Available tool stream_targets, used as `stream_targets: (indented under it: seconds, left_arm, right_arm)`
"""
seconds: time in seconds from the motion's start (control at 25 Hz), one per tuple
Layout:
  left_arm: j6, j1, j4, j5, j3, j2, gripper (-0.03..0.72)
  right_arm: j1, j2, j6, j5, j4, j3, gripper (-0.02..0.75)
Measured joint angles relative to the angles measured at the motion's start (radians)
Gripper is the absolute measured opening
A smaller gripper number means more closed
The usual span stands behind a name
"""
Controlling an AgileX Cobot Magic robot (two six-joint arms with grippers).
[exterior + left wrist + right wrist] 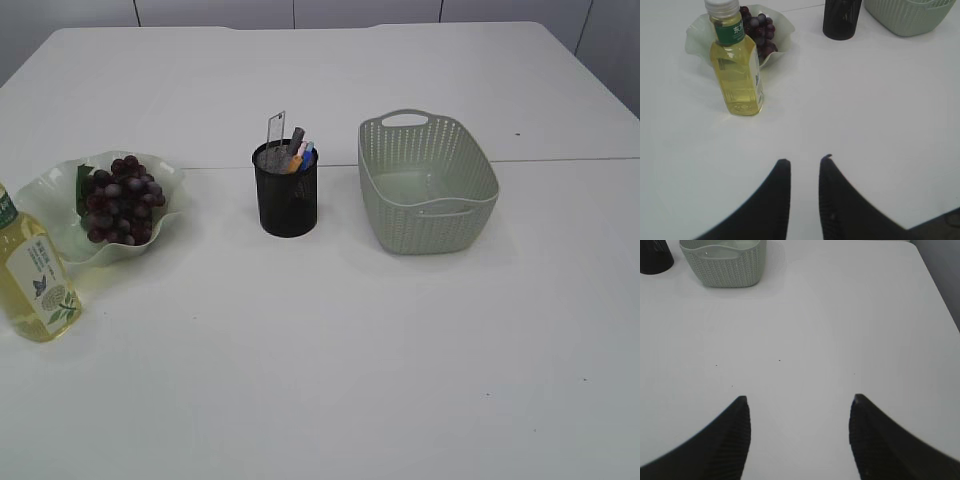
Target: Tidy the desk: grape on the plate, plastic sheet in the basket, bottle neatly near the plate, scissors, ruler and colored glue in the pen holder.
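A bunch of dark grapes lies on the wavy pale plate at the left; it also shows in the left wrist view. A bottle of yellow liquid stands upright just in front of the plate, also in the left wrist view. The black mesh pen holder holds a clear ruler, glue sticks and a dark handle. The green basket holds a clear plastic sheet. My left gripper is slightly open and empty. My right gripper is wide open and empty. Neither gripper shows in the exterior view.
The white table's right edge runs close by in the right wrist view. The basket and pen holder stand far ahead of the right gripper.
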Motion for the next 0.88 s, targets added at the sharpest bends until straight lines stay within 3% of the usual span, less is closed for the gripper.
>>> stream_targets:
  seconds: [0.64,0.88]
  left_arm:
    - [0.0,0.0,-0.031,0.0,0.0,0.0,0.155]
    - [0.0,0.0,-0.046,0.0,0.002,0.0,0.255]
  right_arm:
    - [0.0,0.0,0.0,0.0,0.0,0.0,0.457]
    - [0.0,0.0,0.0,0.0,0.0,0.0,0.457]
